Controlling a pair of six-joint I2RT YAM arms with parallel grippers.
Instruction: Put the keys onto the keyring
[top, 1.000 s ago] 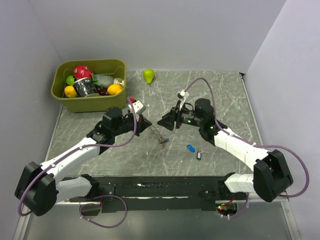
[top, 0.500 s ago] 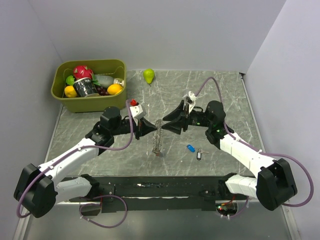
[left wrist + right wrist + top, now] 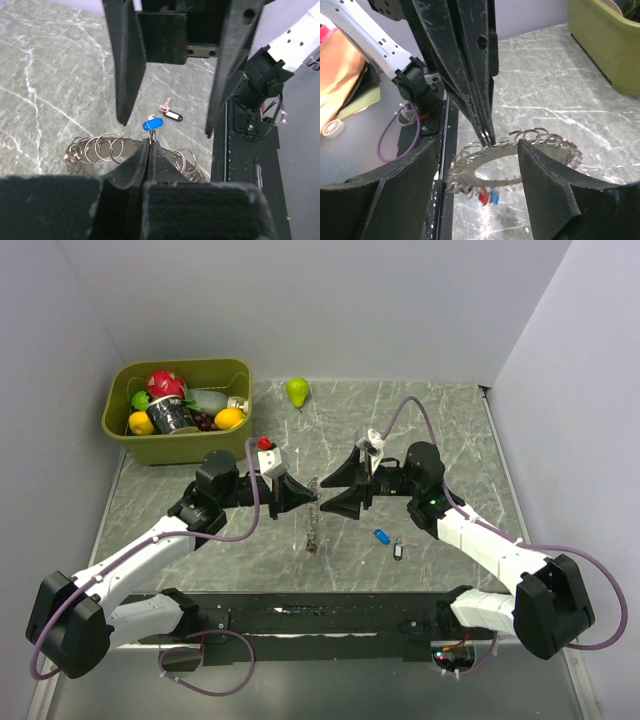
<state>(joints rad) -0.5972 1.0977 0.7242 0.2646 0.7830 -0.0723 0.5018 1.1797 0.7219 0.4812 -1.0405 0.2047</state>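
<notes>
**Top view.** The keyring (image 3: 315, 518) is held off the table (image 3: 440, 430), upright and edge-on to the camera, between the two grippers. The left gripper (image 3: 311, 497) is clamped on its upper rim. The right gripper (image 3: 326, 497) faces it from the other side with jaws spread; contact with the ring cannot be told here. Two loose keys are noted on the table near the right arm: a blue-tagged key (image 3: 382, 536) with a dark-tagged key (image 3: 398, 551) just beside it. Neither is threaded yet. A green bin (image 3: 175, 451) of fruit and a pear (image 3: 297, 390) lie at the far side, well apart.

**Left wrist view.** The left fingers (image 3: 135, 165) are pressed together, pinching the ring's rim where small loops line it. The right fingers (image 3: 126, 60) are seen beyond, wide apart. The upright hold is judged to keep the rim reachable for the free gripper.

**Right wrist view.** The ring is framed between the spread right fingers. The left tips are seen nipping its near rim. A red tag (image 3: 483, 198) and a blue tag (image 3: 494, 196) are glimpsed under the ring; whether they hang on it cannot be told.
</notes>
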